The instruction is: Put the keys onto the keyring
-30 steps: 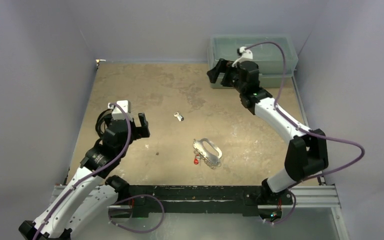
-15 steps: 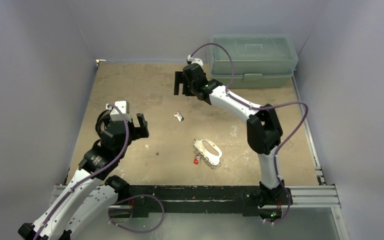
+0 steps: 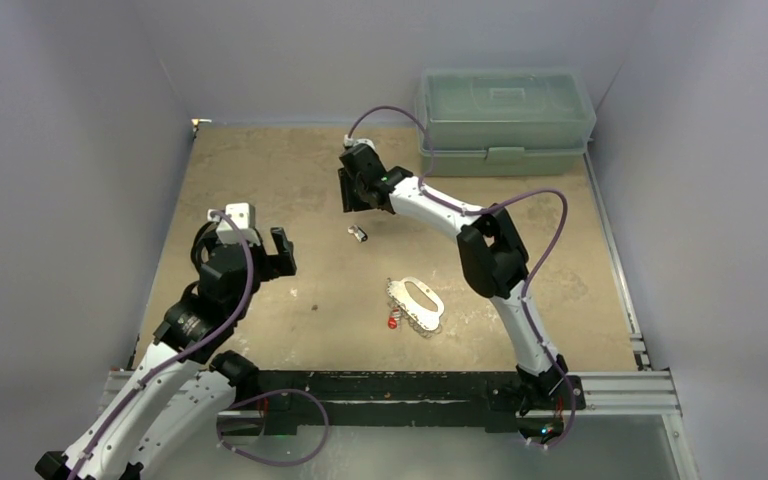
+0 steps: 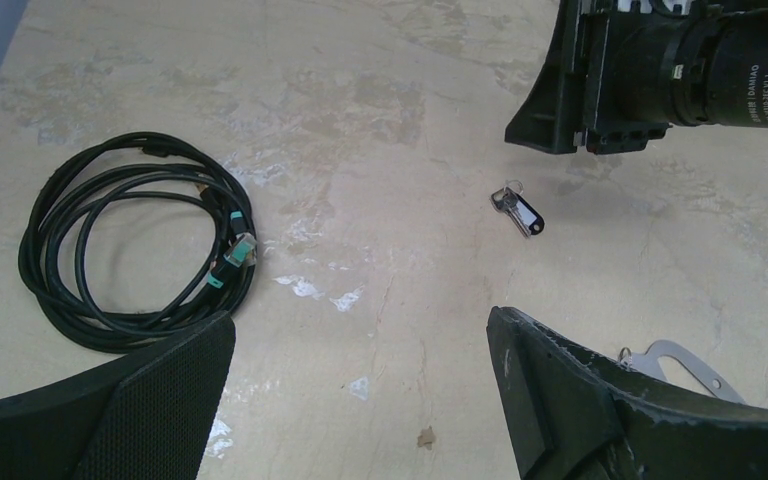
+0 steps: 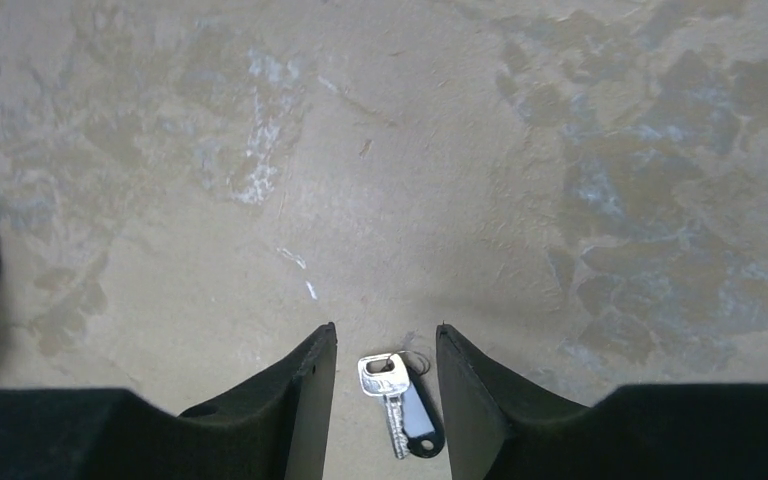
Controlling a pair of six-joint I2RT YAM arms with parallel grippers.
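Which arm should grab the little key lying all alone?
Right. The right gripper hovers over the key, a finger on each side. The left gripper hangs farther away.

I see plain pale grey walls [image 3: 80, 150] on three sides, mottled tan tabletop [image 3: 290, 180], translucent green lidded bin [image 3: 505, 110] upper right, black rail [image 3: 380, 385] along bottom. Light is even.

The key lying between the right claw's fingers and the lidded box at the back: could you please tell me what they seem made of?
The key looks like bright silvery metal, glinting at its head; its glossy dark tag is probably plastic. The box seems translucent pale-green plastic, with cloudy, see-through walls.
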